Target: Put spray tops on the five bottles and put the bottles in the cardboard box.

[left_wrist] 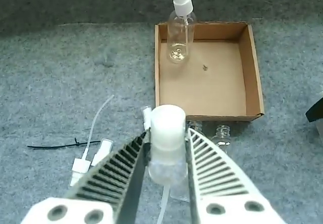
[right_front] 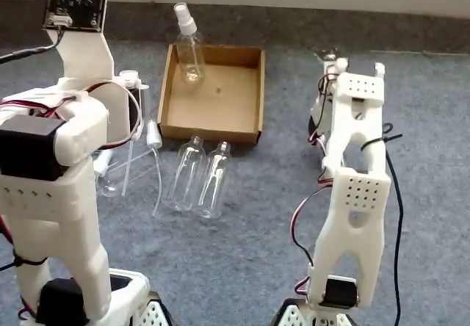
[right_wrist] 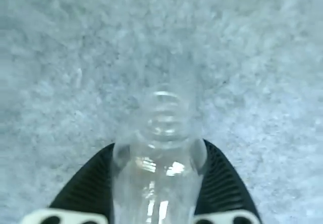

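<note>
**Ana:** Misalignment worries me most. The left gripper (left_wrist: 166, 135) is clamped on a spray top (left_wrist: 166, 120) with its dip tube (left_wrist: 162, 209) trailing below. The right gripper (right_wrist: 159, 151) is squeezed around a bare bottle (right_wrist: 161, 115). That tube has to find a narrow neck.

**Ben:** And if it catches the rim?

**Ana:** It would probably bend, or the top would seat crooked on the threads. The bottle looks slick too, so twisting might spin it in the jaws.

**Ben:** Where's everything else?

**Ana:** In the high view, the cardboard box (right_front: 259, 95) sits at twelve o'clock on the table. One capped bottle (right_front: 189, 51) leans in its eleven o'clock corner. Two open bottles (right_front: 185, 172) lie side by side at the box's six o'clock.

**Ben:** What do the wrist cameras add?

**Ana:** The right wrist view gives the held neck's threads close up, uncapped. The left wrist view gives two loose spray tops (left_wrist: 91, 158) lying beside a black tie (left_wrist: 50, 146).
</note>
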Available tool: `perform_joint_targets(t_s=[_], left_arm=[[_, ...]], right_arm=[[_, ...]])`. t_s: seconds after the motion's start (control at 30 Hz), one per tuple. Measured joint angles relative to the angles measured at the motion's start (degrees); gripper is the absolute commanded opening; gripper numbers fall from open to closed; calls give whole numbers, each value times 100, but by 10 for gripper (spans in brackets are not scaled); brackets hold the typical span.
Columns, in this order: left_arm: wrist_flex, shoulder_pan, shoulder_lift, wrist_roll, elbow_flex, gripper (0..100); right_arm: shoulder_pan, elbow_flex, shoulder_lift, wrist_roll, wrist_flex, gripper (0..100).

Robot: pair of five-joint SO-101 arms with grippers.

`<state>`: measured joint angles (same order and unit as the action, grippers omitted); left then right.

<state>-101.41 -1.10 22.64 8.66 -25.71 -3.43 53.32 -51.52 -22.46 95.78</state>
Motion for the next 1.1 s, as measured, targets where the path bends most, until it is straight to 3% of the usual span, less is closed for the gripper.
perform_joint_targets(t_s=[0.37, 0.73, 0.87, 1.1], left_arm=[[0, 0, 0, 0, 0, 59], [0, 0, 18, 105, 633, 59], [0, 0, 105, 105, 633, 59], [0, -105, 1055, 105, 492, 56]], right_arm=[[141, -343, 2884, 308, 431, 3], [527, -4818, 6699, 211, 396, 3], [967, -6251, 8747, 519, -642, 3], [2119, -9732, 11174, 738, -3719, 3]])
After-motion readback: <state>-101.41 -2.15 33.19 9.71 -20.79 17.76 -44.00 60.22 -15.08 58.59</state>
